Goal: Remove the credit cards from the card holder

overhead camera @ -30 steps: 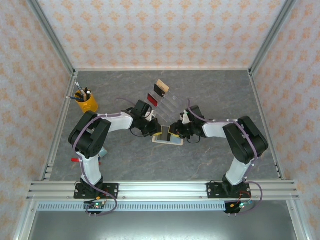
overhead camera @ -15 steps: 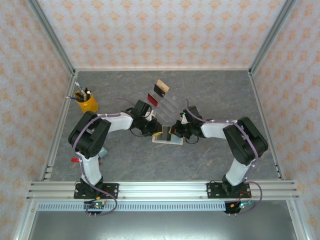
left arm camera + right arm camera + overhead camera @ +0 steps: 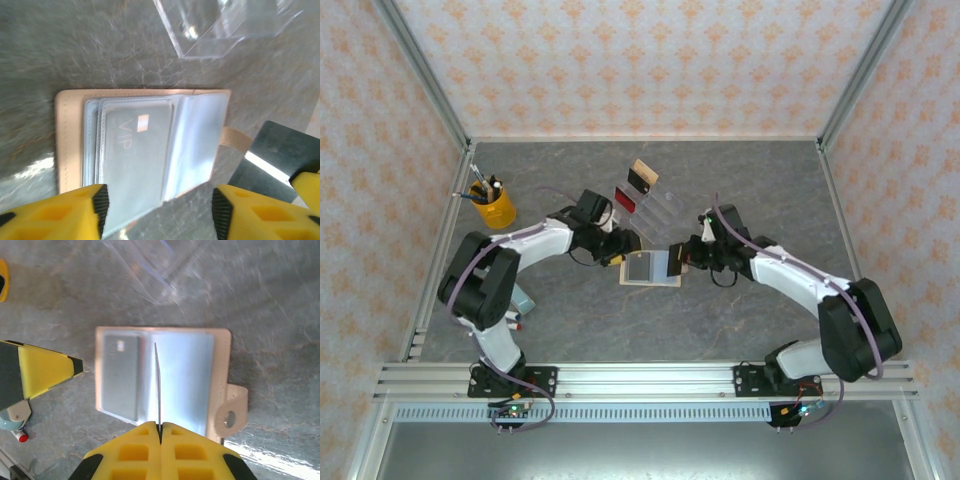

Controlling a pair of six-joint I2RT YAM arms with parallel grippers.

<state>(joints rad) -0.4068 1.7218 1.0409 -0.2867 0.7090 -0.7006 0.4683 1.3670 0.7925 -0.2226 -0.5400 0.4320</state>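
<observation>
The small tan leather-like bifold card holder (image 3: 650,270) lies opened flat on the grey stone-patterned table (image 3: 760,190), between the two arms, with its grey-blue pocket lining facing up. The right gripper (image 3: 682,258) hangs at the holder's right edge, its yellow fingers pinched tight on a thin dark grey-black plastic card (image 3: 674,263). In the right wrist view this card (image 3: 157,380) stands edge-on as a fine line running up from the closed fingertips (image 3: 150,432) over the middle fold of the holder (image 3: 220,365), clear of the pockets. The holder's little closing tab (image 3: 230,412), with its round hole, lies just right of those fingertips. The left gripper (image 3: 623,247) sits at the holder's far left corner with its fingers partly open and nothing between them. In the left wrist view its two yellow fingers (image 3: 65,210) frame the near edge of the holder (image 3: 67,140), which lies below and between them, untouched. A grey card marked VIP (image 3: 135,145) sits inside a clear sleeve of the holder. The lifted dark card (image 3: 280,155) shows at the right of that view, just past the tab (image 3: 235,139). Beyond the holder stands a clear acrylic slotted stand (image 3: 660,208) holding a red plastic card (image 3: 625,200) and a tan card with a black band (image 3: 641,177), both upright and well apart from either gripper. A yellow cup of pens (image 3: 492,205) stands at the table's left edge.
</observation>
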